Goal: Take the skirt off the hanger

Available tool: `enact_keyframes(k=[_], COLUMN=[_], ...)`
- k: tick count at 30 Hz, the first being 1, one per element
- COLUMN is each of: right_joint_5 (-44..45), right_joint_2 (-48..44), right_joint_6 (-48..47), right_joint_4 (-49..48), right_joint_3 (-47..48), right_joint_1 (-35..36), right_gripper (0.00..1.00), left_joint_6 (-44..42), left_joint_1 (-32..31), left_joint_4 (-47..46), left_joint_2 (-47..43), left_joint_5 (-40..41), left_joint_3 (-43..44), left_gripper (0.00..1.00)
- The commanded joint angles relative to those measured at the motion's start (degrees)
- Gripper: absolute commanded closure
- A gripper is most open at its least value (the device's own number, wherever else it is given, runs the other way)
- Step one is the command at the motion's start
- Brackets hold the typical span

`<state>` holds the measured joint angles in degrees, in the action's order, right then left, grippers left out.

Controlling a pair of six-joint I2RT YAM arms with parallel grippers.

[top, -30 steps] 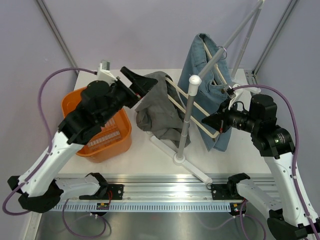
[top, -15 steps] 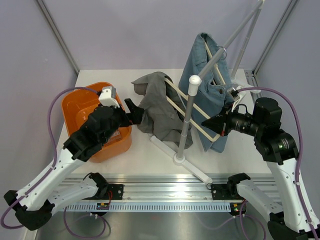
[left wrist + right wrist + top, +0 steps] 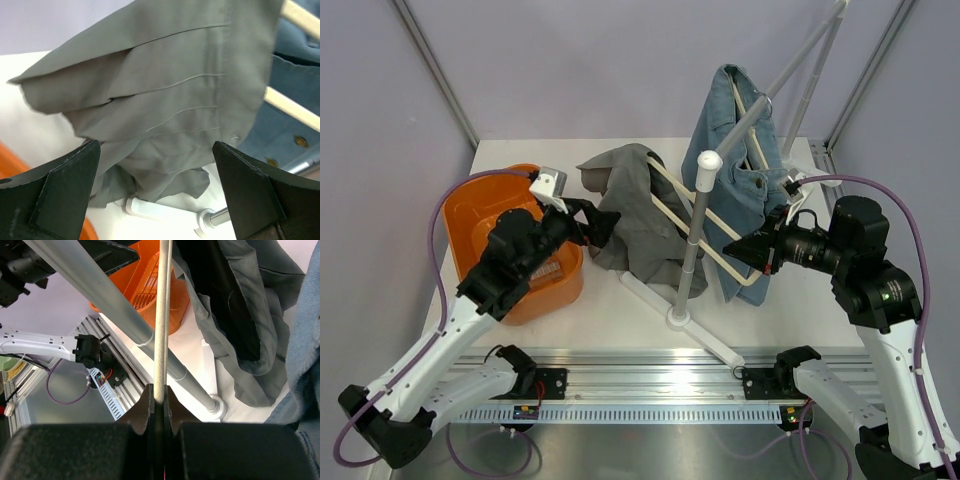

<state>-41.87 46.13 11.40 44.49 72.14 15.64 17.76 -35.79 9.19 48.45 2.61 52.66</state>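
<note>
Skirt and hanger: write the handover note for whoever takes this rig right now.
Left gripper: open, facing the grey skirt, nothing gripped.
Right gripper: shut on a cream bar of the hanger.
Things: the skirt is draped over the hanger by the rack pole, next to a denim garment. An orange basket sits to the left.
Done: hanger held.
Left: close on the skirt and pull it off the hanger, probably toward the basket.

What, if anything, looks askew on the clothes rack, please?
The grey skirt hangs bunched and lopsided off one end of its cream hanger, whereas the denim garment beside it hangs straight.
</note>
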Motion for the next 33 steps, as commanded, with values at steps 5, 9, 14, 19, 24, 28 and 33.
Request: enact_keyframes(k=[5, 9, 14, 19, 24, 28, 33], right_joint_5=[-5.5, -6.03, -7.09, -7.44, -7.61, -8.93, -9.11], right_joint_2=[-1.13, -1.22, -1.74, -2.27, -3.06, -3.41, -3.68], right_joint_6=[0.03, -0.59, -0.32, 0.29, 0.55, 1.17, 1.26], right_joint_4=[-5.2, -4.59, -5.46, -6.35, -5.91, -6.69, -6.34], right_joint_3=[3.62, 3.36, 2.31, 1.34, 1.16, 1.16, 1.42], right_joint_1=[0.27, 0.36, 0.27, 0.27, 0.27, 0.27, 0.36], right_gripper=[1.0, 1.0, 1.0, 1.0, 1.0, 1.0, 1.0], left_joint_6=[-2.55, -2.64, -2.73, -0.63, 3.06, 2.81, 0.44], left_joint_1=[3.8, 3.71, 3.8, 3.8, 3.8, 3.62, 3.71], left_joint_4=[-8.93, -12.26, -14.38, -14.82, -19.12, -19.3, -19.21], left_joint_2=[6.66, 7.37, 9.64, 12.99, 8.95, 6.75, 4.64], left_joint_5=[-17.99, -18.7, -18.61, -15.9, -7.83, -2.35, 1.35], left_joint_3=[-0.46, -2.47, -2.57, -1.42, -5.89, -7.48, -8.19], left_gripper=[0.01, 0.01, 0.01, 0.04, 0.01, 0.01, 0.01])
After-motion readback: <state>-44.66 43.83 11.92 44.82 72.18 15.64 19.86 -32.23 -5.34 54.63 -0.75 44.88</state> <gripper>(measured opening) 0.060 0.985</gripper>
